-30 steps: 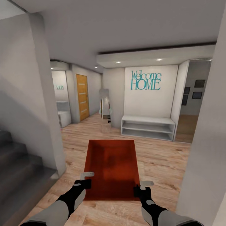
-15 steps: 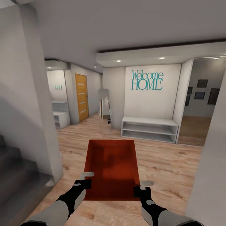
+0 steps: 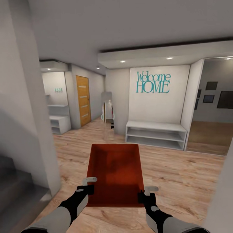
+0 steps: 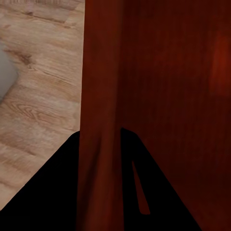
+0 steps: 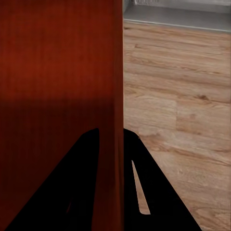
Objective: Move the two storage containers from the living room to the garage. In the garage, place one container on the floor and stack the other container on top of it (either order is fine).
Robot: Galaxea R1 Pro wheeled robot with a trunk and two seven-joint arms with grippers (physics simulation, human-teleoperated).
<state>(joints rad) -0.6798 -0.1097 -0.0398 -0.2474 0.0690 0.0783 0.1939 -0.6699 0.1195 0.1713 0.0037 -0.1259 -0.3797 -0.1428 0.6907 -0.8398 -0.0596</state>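
Observation:
One orange-red storage container (image 3: 115, 173) hangs in front of me above a light wood-plank floor, open side up and with nothing inside. My left gripper (image 3: 88, 189) is shut on its left wall near the close corner, and my right gripper (image 3: 142, 196) is shut on its right wall. In the left wrist view the thin red wall (image 4: 101, 120) runs between the black fingers (image 4: 57, 192) of the left gripper (image 4: 101, 139). The right wrist view shows the same kind of pinch: the wall (image 5: 118, 72) sits inside the right gripper (image 5: 111, 134).
A white low shelf unit (image 3: 155, 134) stands ahead under a teal "Welcome HOME" sign (image 3: 152, 82). A tall mirror (image 3: 108, 116) leans beside it, with an orange door (image 3: 83, 100) further left. Grey stairs (image 3: 16, 187) and a pillar (image 3: 29, 113) are close on the left, a wall (image 3: 223, 200) on the right.
The whole view has shifted: the pillar and stairs slid left and the right wall drew back, showing more hallway. The container and both grippers hold the same place in the picture.

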